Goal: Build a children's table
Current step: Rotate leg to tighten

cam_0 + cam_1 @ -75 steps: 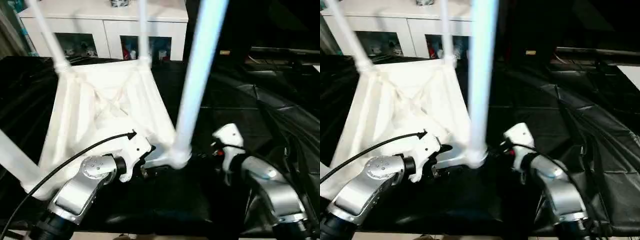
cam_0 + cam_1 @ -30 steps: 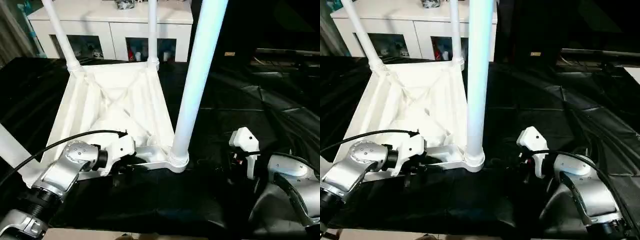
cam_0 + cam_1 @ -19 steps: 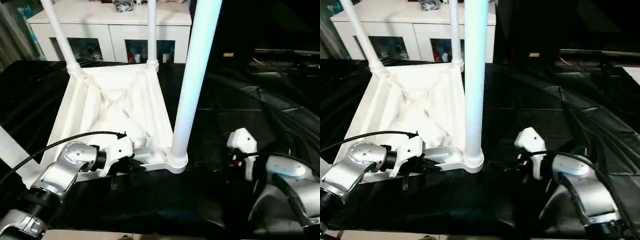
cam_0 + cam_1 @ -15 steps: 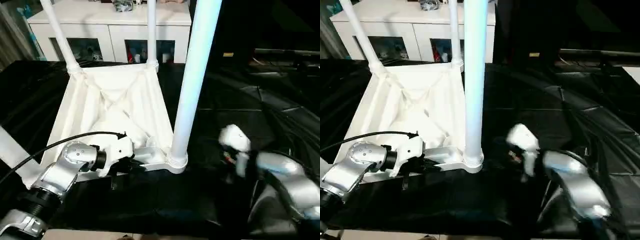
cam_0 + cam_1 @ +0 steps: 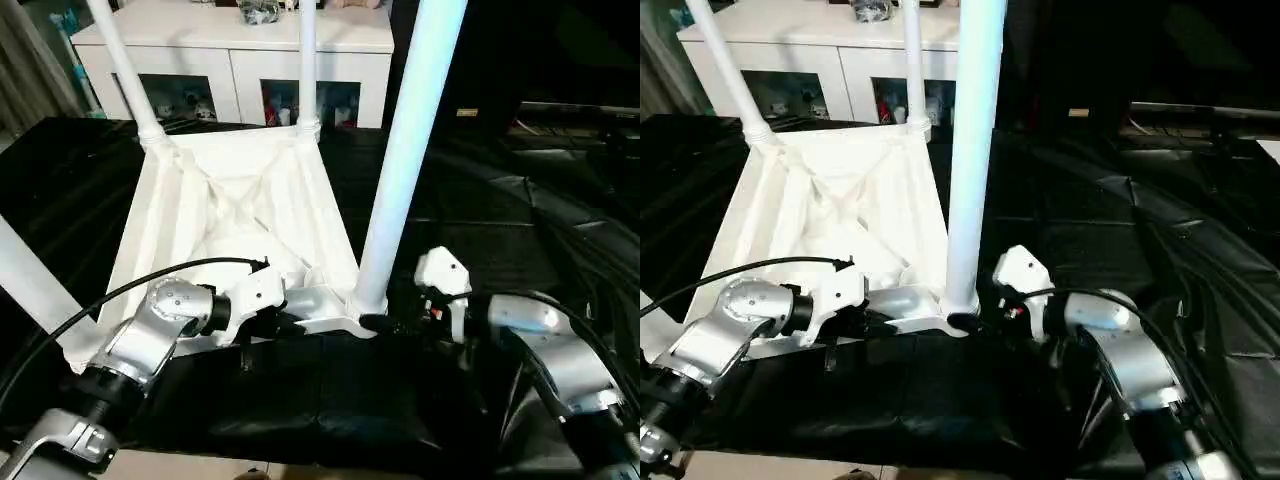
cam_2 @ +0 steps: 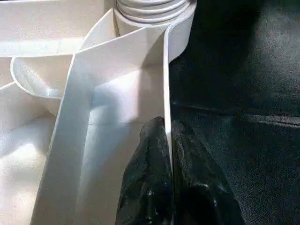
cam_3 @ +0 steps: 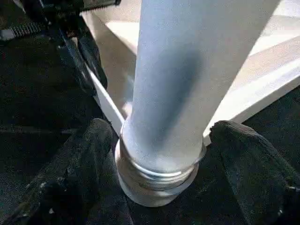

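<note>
White children's table point(image 5: 235, 215) with X-ribbed underside, black cloth point(image 5: 470, 220), silver forearms, black end effector fingers point(image 6: 150, 173).

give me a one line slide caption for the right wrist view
Right gripper open around the base of a white table leg, left gripper pinching the tabletop rim behind.

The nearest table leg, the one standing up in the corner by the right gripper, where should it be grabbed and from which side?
Take the leg low, just above its ribbed base collar, coming from the robot's right over the black cloth. The tube is round and upright, so the fingers can straddle it level. The right gripper is already open around that spot, while the left gripper pinches the tabletop's rim.
</note>
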Available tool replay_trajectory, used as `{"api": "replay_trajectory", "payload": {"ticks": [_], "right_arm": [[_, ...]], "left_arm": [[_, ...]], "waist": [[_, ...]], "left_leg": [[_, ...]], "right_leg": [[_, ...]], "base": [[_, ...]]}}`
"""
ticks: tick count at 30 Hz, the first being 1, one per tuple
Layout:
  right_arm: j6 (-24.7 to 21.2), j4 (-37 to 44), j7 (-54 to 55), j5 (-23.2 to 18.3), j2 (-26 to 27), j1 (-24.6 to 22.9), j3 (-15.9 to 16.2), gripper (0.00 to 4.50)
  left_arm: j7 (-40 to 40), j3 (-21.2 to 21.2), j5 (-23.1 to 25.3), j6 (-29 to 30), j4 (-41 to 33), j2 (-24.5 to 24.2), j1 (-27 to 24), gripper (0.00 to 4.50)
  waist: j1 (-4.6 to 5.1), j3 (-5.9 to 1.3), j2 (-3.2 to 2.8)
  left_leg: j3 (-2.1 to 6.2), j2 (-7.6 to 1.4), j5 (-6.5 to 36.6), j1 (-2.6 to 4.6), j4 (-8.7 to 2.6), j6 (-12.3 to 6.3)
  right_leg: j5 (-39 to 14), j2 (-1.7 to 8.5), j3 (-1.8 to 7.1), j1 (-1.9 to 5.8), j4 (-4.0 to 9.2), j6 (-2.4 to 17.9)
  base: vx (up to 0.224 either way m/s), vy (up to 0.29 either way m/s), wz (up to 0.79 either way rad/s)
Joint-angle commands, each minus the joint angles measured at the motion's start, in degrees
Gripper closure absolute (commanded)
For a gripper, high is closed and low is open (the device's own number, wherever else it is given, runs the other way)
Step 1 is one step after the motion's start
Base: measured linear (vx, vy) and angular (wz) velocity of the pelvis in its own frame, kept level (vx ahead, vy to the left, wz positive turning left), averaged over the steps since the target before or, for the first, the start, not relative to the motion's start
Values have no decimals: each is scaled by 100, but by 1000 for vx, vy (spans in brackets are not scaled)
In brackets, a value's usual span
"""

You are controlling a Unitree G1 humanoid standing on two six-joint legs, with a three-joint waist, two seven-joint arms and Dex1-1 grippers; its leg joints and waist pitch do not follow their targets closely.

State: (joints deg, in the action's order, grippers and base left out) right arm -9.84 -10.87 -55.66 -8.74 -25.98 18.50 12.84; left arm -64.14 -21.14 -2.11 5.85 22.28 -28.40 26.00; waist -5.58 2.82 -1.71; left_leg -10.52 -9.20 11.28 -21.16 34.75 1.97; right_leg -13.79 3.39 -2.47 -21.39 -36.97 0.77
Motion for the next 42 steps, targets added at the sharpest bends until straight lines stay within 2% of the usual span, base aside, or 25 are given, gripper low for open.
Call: {"api": "replay_trajectory", "payload": {"ticks": [1, 6, 8, 18, 25, 26, 27, 28, 29, 30, 32, 33, 34, 35, 38, 42], "right_arm": [[101, -120, -8, 57, 45, 120, 44, 67], [222, -563, 67, 55, 260, 314, 31, 67], [271, -693, 65, 52, 325, 363, 30, 97], [442, -995, -13, 95, 393, 423, 33, 177], [521, -1099, -10, 117, 423, 379, 18, 187], [509, -1121, 95, 116, 458, 332, -19, 188], [509, -1140, 151, 118, 478, 315, -41, 188], [499, -1246, 413, 146, 561, 301, -126, 188], [494, -1293, 531, 156, 600, 298, -164, 188], [488, -1358, 691, 170, 653, 294, -217, 188], [436, -1629, 1401, 215, 921, 296, -434, 188], [344, -1869, 2079, 260, 1199, 350, -600, 188], [334, -1902, 2170, 270, 1236, 360, -619, 188], [287, -2113, 2698, 318, 1462, 449, -720, 189], [214, -2409, 3412, 426, 1787, 664, -771, 189], [98, -2906, 4519, 622, 2308, 1107, -824, 189]], "left_arm": [[104, -1, 3, -46, 137, 84, 8, 439], [58, 37, 52, -43, 143, 59, -33, 439], [58, 42, 59, -35, 139, 57, -30, 450], [21, 53, 59, 15, 44, 48, -72, 450], [28, 30, 95, 38, 59, 40, -110, 450], [164, 39, 154, 71, 155, 88, -71, 450], [227, 44, 179, 85, 199, 112, -52, 450], [413, 98, 184, 172, 294, 222, 6, 450], [479, 125, 172, 216, 321, 272, 30, 450], [568, 161, 155, 275, 358, 340, 62, 450], [969, 275, 126, 480, 496, 654, 220, 450], [1283, 330, 120, 654, 595, 934, 364, 450], [1327, 337, 120, 678, 610, 972, 383, 450], [1627, 386, 149, 813, 728, 1208, 519, 450], [2144, 432, 255, 948, 1005, 1541, 759, 450], [2906, 378, 561, 1032, 1466, 2022, 1111, 450]], "waist": [[-9, -285, 131], [-12, -279, 114], [-13, -284, 119], [-11, -270, 113], [4, -264, 90], [6, -261, 63], [14, -255, 75], [11, -257, 51], [22, -245, 70], [25, -253, 61], [50, -245, 71], [45, -251, 40], [55, -246, 36], [73, -251, 37], [87, -247, 5], [86, -262, 13]], "left_leg": [[176, -405, 903, 48, -423, -254], [184, -416, 967, 52, -440, -236], [181, -412, 937, 48, -438, -245], [186, -420, 1072, 53, -461, -204], [192, -424, 1166, 53, -476, -169], [194, -424, 1202, 58, -477, -161], [191, -422, 1230, 60, -482, -155], [197, -424, 1257, 66, -483, -127], [192, -417, 1332, 79, -490, -95], [190, -416, 1333, 83, -484, -70], [197, -406, 1368, 84, -498, 6], [211, -404, 1393, 87, -495, 20], [202, -408, 1403, 91, -500, 35], [215, -398, 1461, 93, -504, 76], [216, -399, 1464, 99, -519, 103], [217, -396, 1363, 107, -527, 112]], "right_leg": [[-1265, 568, 314, 159, 568, 1082], [-1288, 559, 312, 142, 565, 1102], [-1174, 562, 314, 150, 556, 1143], [-1383, 569, 318, 140, 579, 1102], [-1510, 568, 328, 131, 599, 1079], [-1530, 570, 330, 127, 604, 1085], [-1570, 563, 328, 123, 612, 1079], [-1604, 568, 333, 122, 612, 1083], [-1724, 566, 333, 109, 636, 1073], [-1763, 576, 336, 115, 635, 1080], [-1952, 578, 332, 105, 657, 1044], [-1994, 587, 327, 106, 656, 1032], [-2000, 579, 334, 98, 668, 1014], [-2101, 585, 326, 103, 680, 996], [-1917, 558, 330, 78, 675, 998], [-1597, 565, 332, 90, 664, 1034]], "base": [[0, 0, 0], [0, 0, 0], [0, 0, 0], [0, 0, 0], [0, 0, 0], [0, 0, 0], [0, 0, 0], [0, 0, 0], [0, 0, 0], [0, 0, 0], [0, 0, 0], [0, 0, 0], [0, 0, 0], [0, 0, 0], [0, 0, 0], [0, 0, 0]]}}
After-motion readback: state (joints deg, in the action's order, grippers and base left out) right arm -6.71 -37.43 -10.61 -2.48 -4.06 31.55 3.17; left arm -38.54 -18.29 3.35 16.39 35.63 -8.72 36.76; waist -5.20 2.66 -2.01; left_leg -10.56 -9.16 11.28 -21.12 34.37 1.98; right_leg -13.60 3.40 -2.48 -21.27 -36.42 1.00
